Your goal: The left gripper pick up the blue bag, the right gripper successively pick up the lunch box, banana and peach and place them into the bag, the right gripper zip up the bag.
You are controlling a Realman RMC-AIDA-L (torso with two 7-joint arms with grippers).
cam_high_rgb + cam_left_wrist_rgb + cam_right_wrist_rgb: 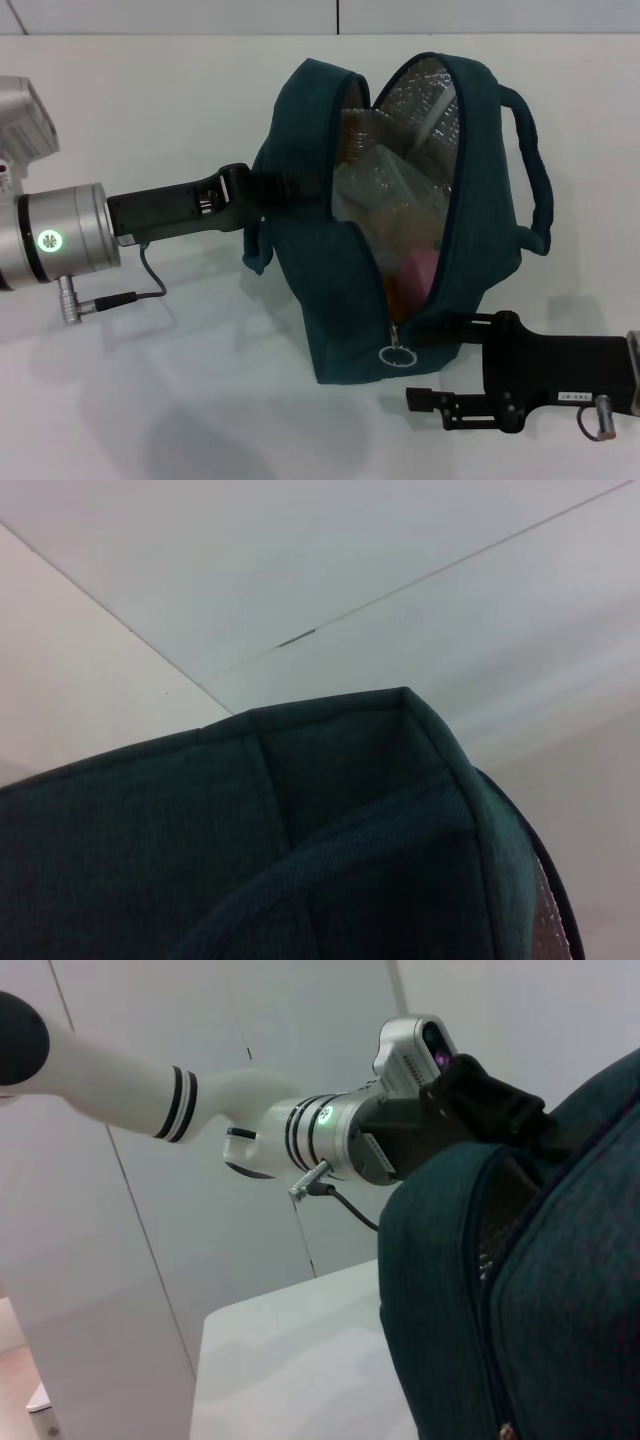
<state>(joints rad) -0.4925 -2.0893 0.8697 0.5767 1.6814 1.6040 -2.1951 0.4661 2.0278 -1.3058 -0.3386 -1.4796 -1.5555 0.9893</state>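
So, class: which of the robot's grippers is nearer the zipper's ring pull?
Right. The right gripper sits just beside the ring pull at the bag's lower end; the left gripper grips the bag's left side.

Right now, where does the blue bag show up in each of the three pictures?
Head view: the blue bag stands mid-table, unzipped, left gripper at its side.
Left wrist view: its fabric top fills the lower half.
Right wrist view: it fills the right side.
Shared landmark: the white table, also seen in the right wrist view.
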